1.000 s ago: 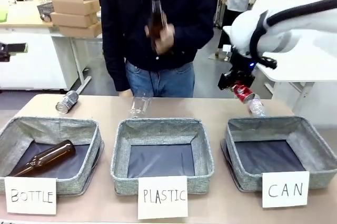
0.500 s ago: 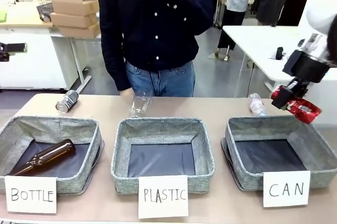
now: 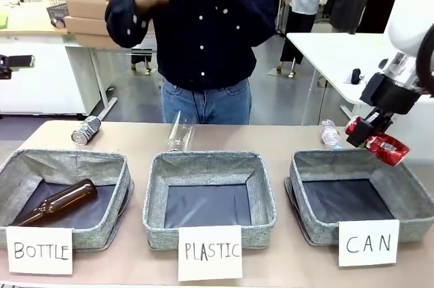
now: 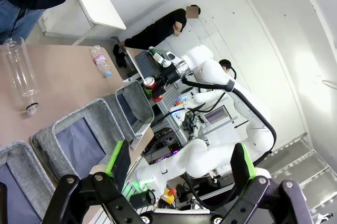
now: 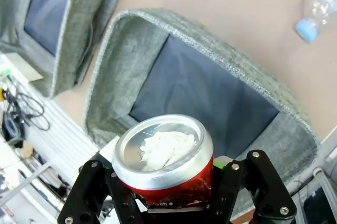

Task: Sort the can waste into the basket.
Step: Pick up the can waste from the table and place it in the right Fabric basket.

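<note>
Above the far right rim of the CAN basket [image 3: 339, 162], the right gripper [image 3: 366, 137] hangs with its fingers clamped on the crushed red can [image 3: 388, 148]; the right wrist view looks past it onto the basket's dark floor. No can lies inside yet, so no can is sorted. Left gripper [image 4: 180, 153] fingers spread wide, nothing between them. Silver can [image 3: 86, 130] lies far left on the table, untouched. Judgement: first can drop imminent, second can remaining.
</note>
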Tool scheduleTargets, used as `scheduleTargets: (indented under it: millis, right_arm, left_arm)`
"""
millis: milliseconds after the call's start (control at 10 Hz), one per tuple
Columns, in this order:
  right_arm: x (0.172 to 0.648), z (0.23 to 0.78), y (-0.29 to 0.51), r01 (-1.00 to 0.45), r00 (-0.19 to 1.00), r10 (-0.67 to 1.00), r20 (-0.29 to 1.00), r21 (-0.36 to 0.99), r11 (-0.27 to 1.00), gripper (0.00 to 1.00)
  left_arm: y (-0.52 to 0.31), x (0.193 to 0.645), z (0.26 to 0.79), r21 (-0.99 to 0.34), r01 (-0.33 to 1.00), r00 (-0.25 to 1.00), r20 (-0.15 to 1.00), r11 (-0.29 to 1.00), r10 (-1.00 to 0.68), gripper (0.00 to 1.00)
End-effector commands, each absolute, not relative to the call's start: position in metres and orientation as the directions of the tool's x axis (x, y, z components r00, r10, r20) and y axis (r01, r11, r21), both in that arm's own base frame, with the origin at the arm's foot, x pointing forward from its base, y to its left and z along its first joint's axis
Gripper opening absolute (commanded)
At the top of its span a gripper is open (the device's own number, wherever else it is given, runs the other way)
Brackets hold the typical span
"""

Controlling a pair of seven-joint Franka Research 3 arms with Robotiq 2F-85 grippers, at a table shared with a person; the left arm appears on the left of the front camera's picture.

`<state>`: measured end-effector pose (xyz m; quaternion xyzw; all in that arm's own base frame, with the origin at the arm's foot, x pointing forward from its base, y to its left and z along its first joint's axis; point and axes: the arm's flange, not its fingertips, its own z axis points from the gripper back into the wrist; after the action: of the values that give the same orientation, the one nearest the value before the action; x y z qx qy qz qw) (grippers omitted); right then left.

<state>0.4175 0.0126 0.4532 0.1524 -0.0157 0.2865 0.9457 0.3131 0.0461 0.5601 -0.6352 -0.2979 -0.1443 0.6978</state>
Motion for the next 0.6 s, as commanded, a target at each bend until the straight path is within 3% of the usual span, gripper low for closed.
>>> scheduleTargets:
  millis: [0, 100, 300, 400, 500]
  right_arm:
    - [0.4245, 0.4543, 0.0103, -0.559, 0.827, 0.549, 0.12, 0.271, 0.784, 0.56]
    - [0.4247, 0.4546, 0.0102, -0.554, 0.831, 0.543, 0.123, 0.28, 0.784, 1.0]
    - [0.425, 0.4542, 0.0103, -0.553, 0.831, 0.54, 0.132, 0.289, 0.781, 1.0]
    - [0.4253, 0.4539, 0.0099, -0.548, 0.835, 0.534, 0.134, 0.3, 0.781, 0.79]
    - [0.4252, 0.454, 0.0099, -0.549, 0.834, 0.535, 0.137, 0.305, 0.778, 0.89]
  left_arm:
    - [0.0443, 0.3146, 0.5618, -0.789, 0.6, 0.767, 0.614, 0.132, 0.188, 1.0]
    - [0.0443, 0.3146, 0.5618, -0.789, 0.6, 0.767, 0.614, 0.132, 0.188, 1.0]
    - [0.0443, 0.3146, 0.5618, -0.789, 0.6, 0.767, 0.614, 0.132, 0.188, 1.0]
    - [0.0443, 0.3146, 0.5618, -0.789, 0.6, 0.767, 0.614, 0.132, 0.188, 1.0]
    - [0.0443, 0.3146, 0.5618, -0.789, 0.6, 0.767, 0.614, 0.132, 0.188, 1.0]
